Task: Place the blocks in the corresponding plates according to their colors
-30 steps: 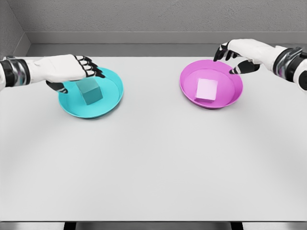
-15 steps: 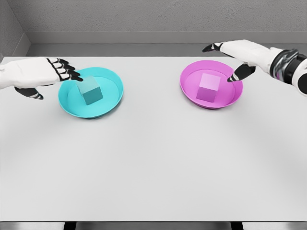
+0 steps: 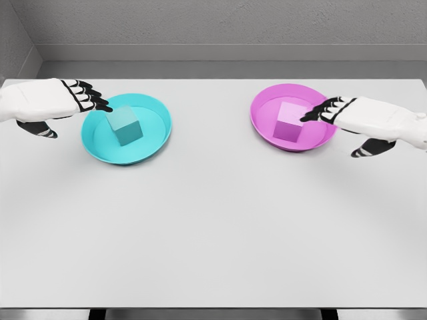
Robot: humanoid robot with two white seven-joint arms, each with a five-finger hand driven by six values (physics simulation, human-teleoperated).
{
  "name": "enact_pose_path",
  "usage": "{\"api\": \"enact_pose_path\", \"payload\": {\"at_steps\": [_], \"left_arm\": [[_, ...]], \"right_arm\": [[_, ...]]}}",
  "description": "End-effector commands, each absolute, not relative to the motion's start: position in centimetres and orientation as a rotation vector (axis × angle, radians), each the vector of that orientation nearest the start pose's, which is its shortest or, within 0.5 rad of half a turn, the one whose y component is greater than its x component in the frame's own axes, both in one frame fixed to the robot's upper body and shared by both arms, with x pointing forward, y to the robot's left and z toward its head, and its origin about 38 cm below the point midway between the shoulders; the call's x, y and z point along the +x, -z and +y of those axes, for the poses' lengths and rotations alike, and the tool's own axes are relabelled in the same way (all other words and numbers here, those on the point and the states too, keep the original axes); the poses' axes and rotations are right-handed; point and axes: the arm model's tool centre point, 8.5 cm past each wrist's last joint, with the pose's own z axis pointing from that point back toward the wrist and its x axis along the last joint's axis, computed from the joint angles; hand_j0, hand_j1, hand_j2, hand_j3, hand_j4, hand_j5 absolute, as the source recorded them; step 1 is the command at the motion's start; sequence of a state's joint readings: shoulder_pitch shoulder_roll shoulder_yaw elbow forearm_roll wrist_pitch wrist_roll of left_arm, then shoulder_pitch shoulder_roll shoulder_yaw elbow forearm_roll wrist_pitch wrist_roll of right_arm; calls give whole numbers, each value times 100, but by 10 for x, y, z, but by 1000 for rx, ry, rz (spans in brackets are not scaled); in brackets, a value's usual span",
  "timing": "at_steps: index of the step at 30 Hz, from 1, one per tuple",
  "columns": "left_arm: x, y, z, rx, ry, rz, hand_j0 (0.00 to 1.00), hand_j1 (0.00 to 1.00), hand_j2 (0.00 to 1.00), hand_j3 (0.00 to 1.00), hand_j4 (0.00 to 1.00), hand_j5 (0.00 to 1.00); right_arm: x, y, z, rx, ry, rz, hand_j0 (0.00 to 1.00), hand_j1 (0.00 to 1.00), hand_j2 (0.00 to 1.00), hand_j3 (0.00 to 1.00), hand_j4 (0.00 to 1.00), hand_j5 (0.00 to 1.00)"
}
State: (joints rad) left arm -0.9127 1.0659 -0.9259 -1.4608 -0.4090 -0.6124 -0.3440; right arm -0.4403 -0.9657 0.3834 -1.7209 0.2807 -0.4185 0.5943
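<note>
A cyan block (image 3: 125,126) rests inside the cyan plate (image 3: 155,137) at the left of the table. A pink block (image 3: 289,123) lies in the magenta plate (image 3: 265,124) at the right. My left hand (image 3: 70,105) hovers just left of the cyan plate, fingers spread, holding nothing, its fingertips (image 3: 101,104) reaching over the rim. My right hand (image 3: 340,123) floats at the magenta plate's right edge, fingers extended and empty, fingertips (image 3: 313,115) close to the pink block.
The white table (image 3: 213,220) stretches wide in front of both plates. A grey wall runs behind the table's far edge.
My right hand has dropped from behind the magenta plate to its right side, toward the near edge. The left hand has barely moved since half a second ago. Both blocks stay put.
</note>
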Motion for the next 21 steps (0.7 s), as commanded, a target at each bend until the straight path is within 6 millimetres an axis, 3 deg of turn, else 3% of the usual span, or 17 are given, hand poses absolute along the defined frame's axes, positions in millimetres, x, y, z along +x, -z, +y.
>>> {"api": "enact_pose_path", "payload": {"at_steps": [1,21], "left_arm": [[435,-274,351,-853,-3034,1784,100,100,100,100,100,100],[434,-268,350,-837,-3042,1794,100,100,100,100,100,100]], "right_arm": [[387,-277,-341,-511,-2024,-1436,100,100,100,100,100,100],[387,-271,-347,-503,-2012,-1420,100,100,100,100,100,100]]}}
